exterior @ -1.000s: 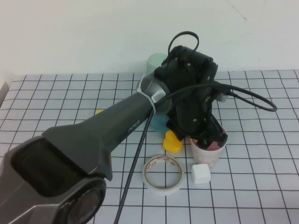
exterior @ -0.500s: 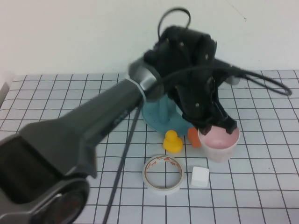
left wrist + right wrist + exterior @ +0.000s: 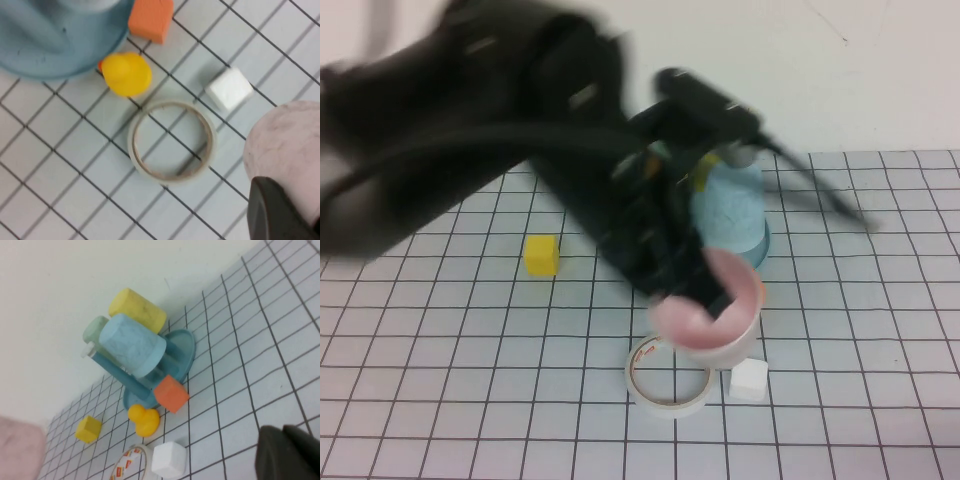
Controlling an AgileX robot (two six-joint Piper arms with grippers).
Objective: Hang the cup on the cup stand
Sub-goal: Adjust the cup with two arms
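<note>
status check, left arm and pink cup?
Left gripper shut on pale pink plastic cup, lifted, tilted. Right gripper parked aside. Teal-blue cup stand already carries a light blue cup.

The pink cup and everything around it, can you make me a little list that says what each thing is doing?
pink cup: lifted and tilted, held by left gripper
cup stand: blue, yellow and green cups on it
duck: beside the stand's base
tape ring: flat on the table
white cube: next to the tape
right gripper: away from the stand, holding nothing visible
</note>
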